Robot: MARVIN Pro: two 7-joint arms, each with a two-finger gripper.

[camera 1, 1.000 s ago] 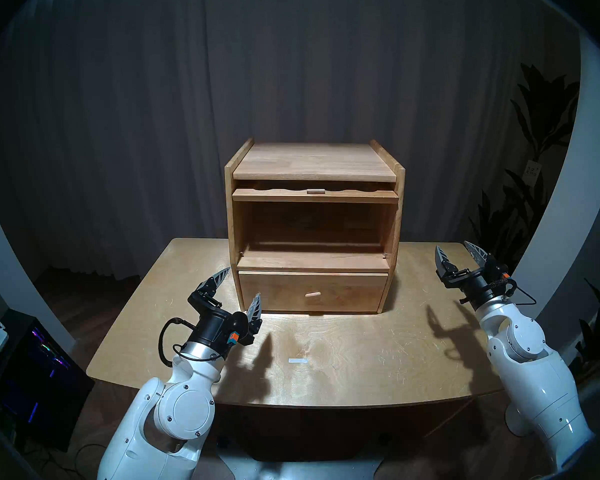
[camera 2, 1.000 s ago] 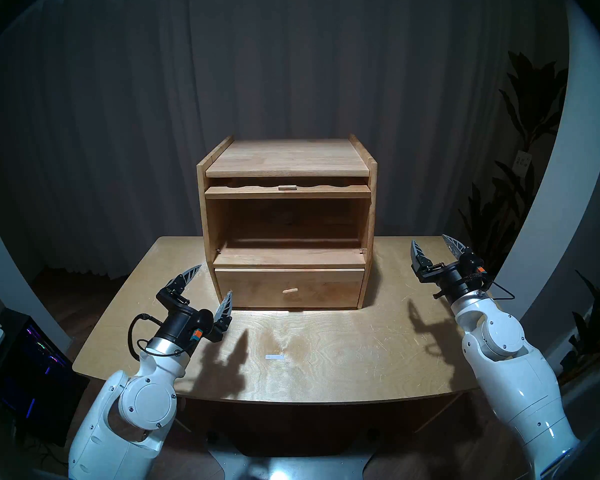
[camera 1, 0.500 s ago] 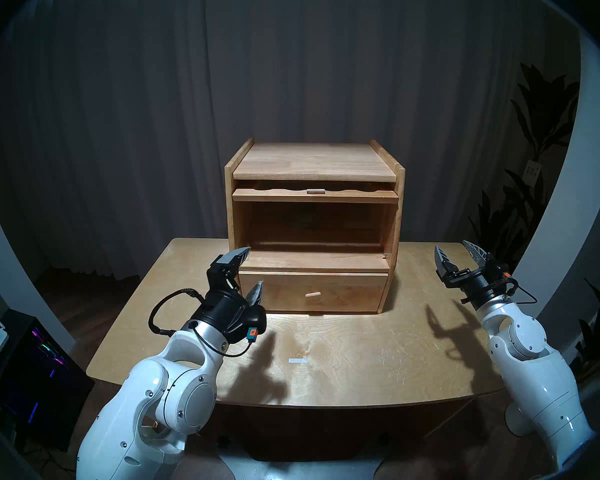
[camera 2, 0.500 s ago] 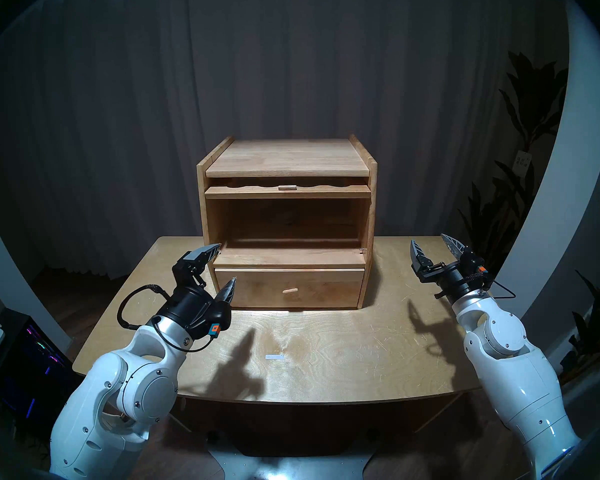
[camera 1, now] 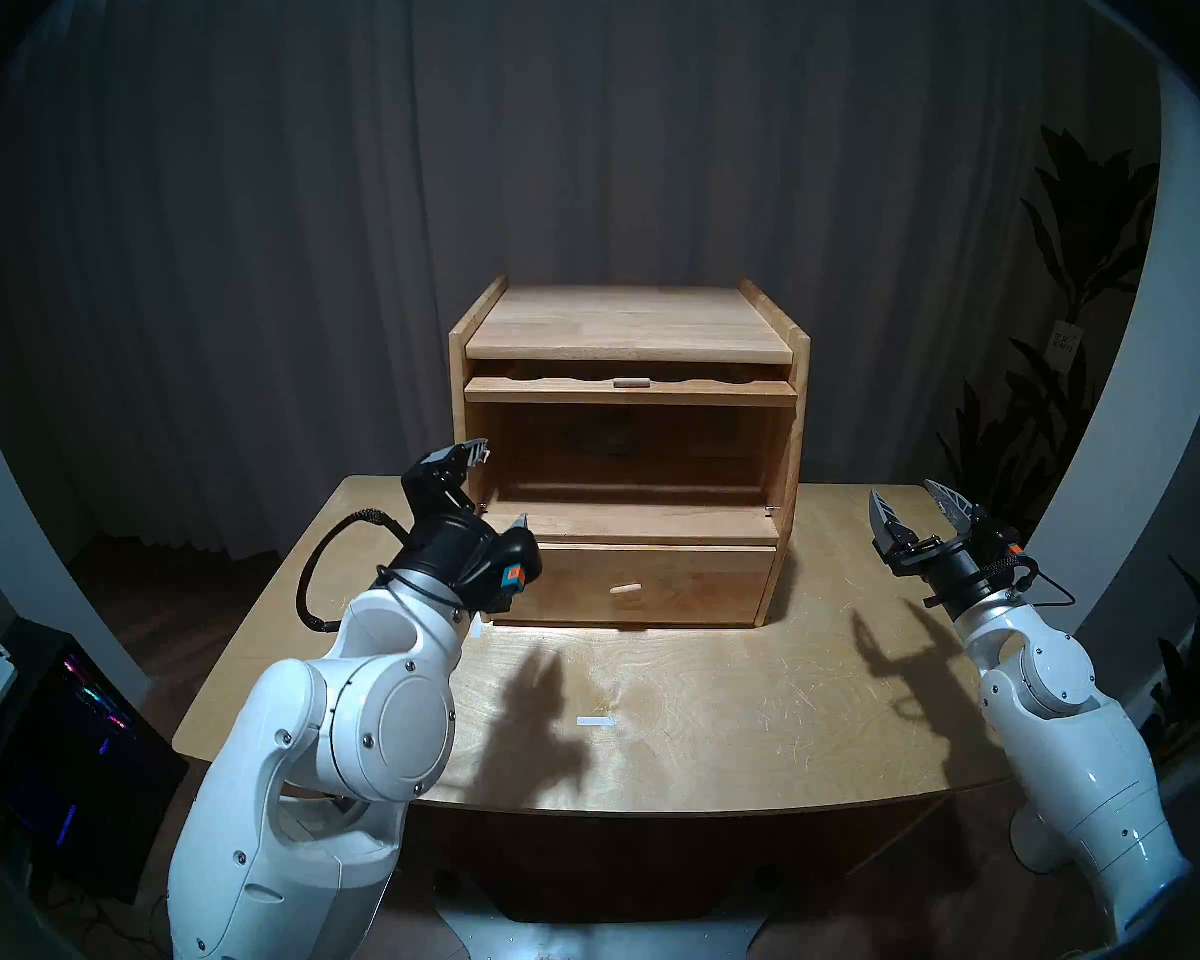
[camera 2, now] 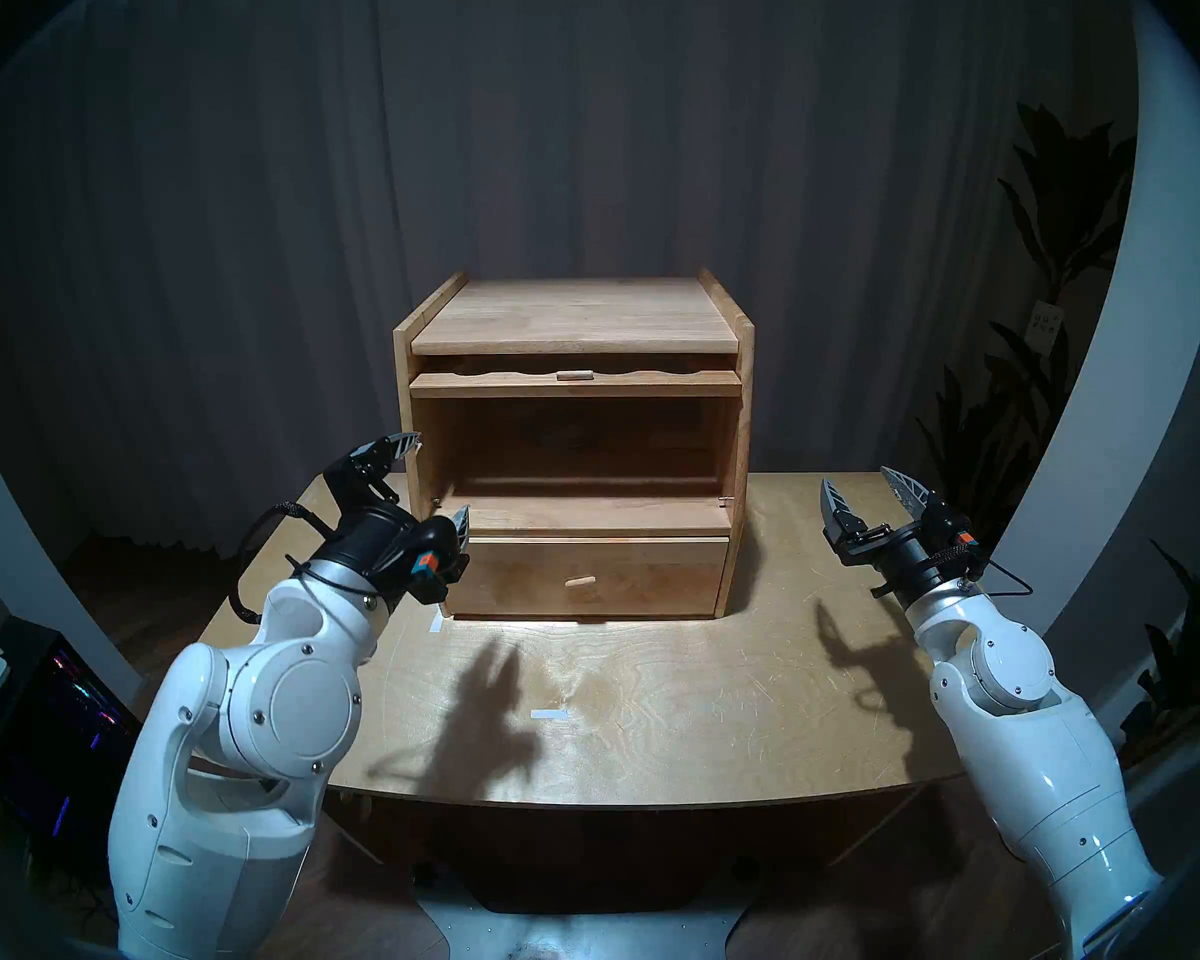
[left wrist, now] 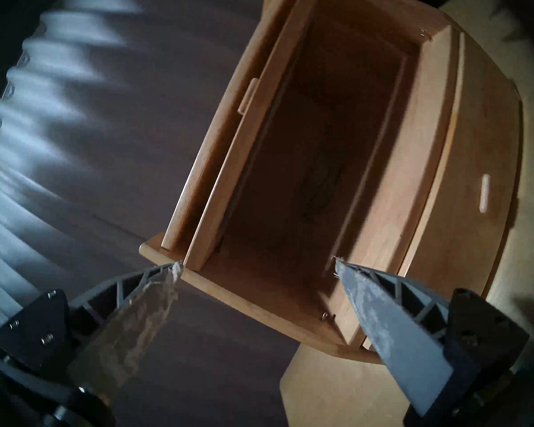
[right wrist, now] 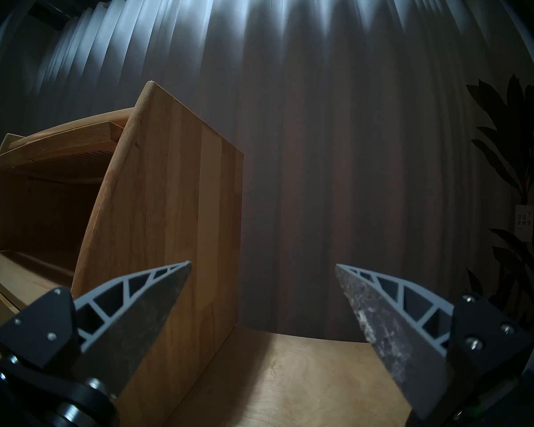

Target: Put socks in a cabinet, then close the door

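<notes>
A light wooden cabinet [camera 1: 628,453] stands toward the back of a pale wooden worktop [camera 1: 687,716], in front of a dark grey curtain [camera 1: 583,141]. Its large upper compartment is open. The door [camera 1: 630,390] is lifted up and lies flat under the cabinet's top board, with only its front edge, wavy cut-out and small peg handle [camera 1: 630,383] showing. Below the compartment, the drawer [camera 1: 625,584] is pushed in, a peg on its plain front.

Deep inside the compartment, against the back, there is a dim dark shape [camera 1: 607,442]; it is too shadowy to say for certain that it is the socks.

The left pincer [camera 1: 504,484] is raised at the cabinet's front left corner, pointing into the opening. Its two fingers are spread wide and hold nothing. In the left wrist view, one fingertip [left wrist: 174,267] sits at the cabinet's side wall edge and the other at the compartment floor.

The right pincer [camera 1: 919,508] hovers above the worktop, well to the right of the cabinet, also spread wide and empty.

A small white strip [camera 1: 595,721] lies on the worktop in front of the cabinet.
</notes>
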